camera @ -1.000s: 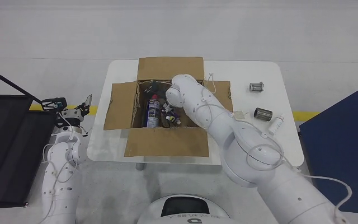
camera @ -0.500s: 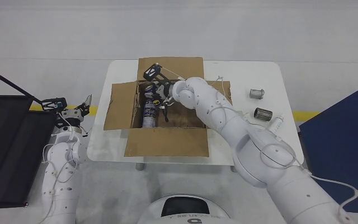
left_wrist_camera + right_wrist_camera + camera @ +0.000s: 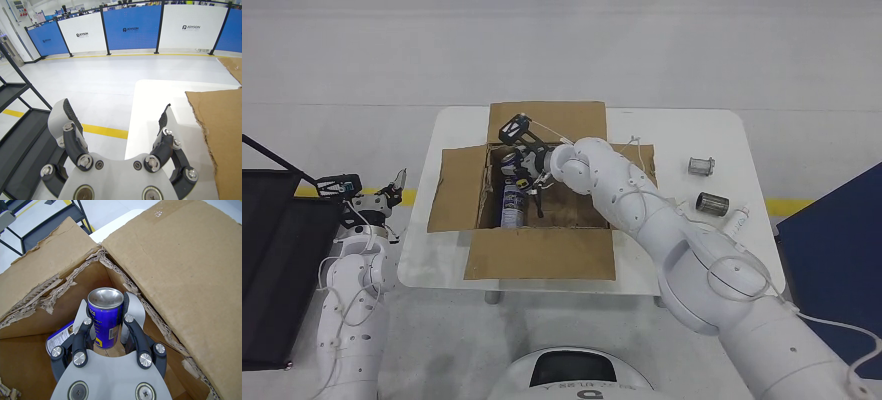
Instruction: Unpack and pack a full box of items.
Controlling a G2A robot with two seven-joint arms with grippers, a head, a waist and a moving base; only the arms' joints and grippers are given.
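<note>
Thin-walled blue can (image 3: 105,321): light if empty, heavier and sloshing if full, cannot tell which; smooth printed metal, so likely slippery, and easy to dent under a hard squeeze. Best taken across the round body near the stiffer end, pads flat on opposite sides, with modest force. Right jaws drawn narrow and clamped on it in just that way, one pad on each side just below the shiny concave end, with the can's length running down crosswise to the jaws. Held above the inside of the cardboard box (image 3: 170,256), near the torn corner where two flaps meet, apparently clear of the walls. Beneath, on the box floor, a second blue-and-white can (image 3: 56,338) lying on its side. Out on the white surface (image 3: 672,135) beside the box, a small metal cylinder (image 3: 700,160) and a darker cylinder (image 3: 711,204), well apart from the jaws. Left jaws spread wide with nothing between them, just off the surface's edge near a box flap, above a black rack (image 3: 22,123).
</note>
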